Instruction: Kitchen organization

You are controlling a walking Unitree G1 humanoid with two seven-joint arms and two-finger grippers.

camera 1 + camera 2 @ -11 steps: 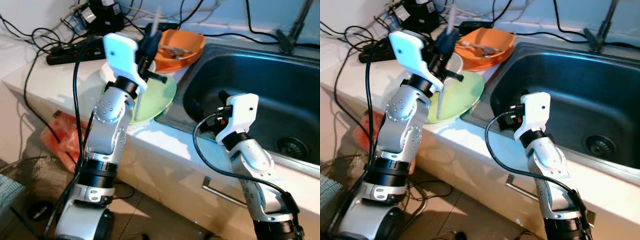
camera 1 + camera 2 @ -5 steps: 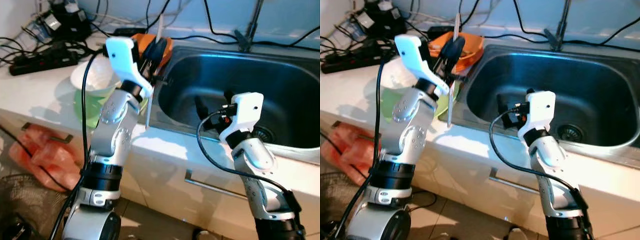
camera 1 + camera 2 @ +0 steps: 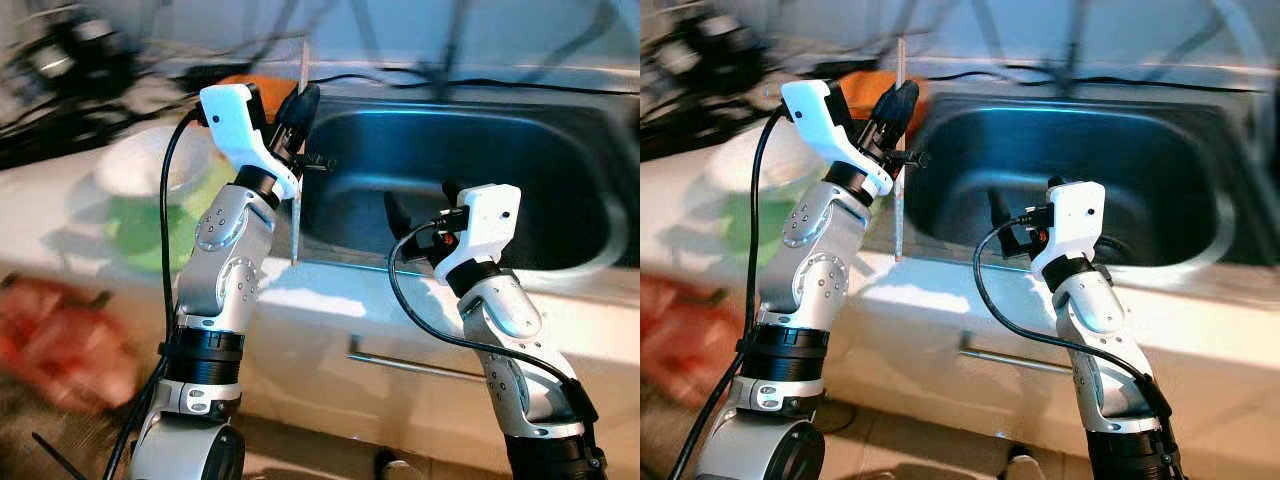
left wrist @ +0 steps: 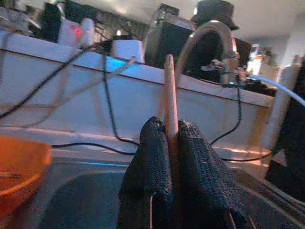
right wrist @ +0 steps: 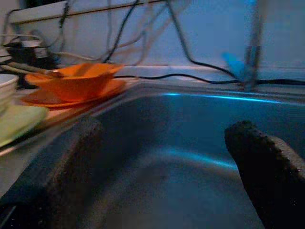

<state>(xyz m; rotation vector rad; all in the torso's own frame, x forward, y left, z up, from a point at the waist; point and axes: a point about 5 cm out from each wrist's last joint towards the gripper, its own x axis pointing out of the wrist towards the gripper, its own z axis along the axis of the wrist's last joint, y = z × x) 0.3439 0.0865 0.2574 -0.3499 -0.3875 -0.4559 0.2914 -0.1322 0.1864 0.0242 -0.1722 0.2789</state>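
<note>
My left gripper point(image 3: 300, 105) is clamped on a chopstick point(image 3: 298, 190), pinched partway along its length and held upright over the sink's point(image 3: 560, 180) left rim. My right gripper point(image 3: 415, 215) is spread wide and empty, low at the sink's front edge. Risks: the thin stick could pivot or slip between the pads, since the grip is narrow. Its lower end hangs near the rim and could strike it. A green plate point(image 3: 140, 230) and white bowl point(image 3: 140, 165) stand on the counter's left part.
</note>
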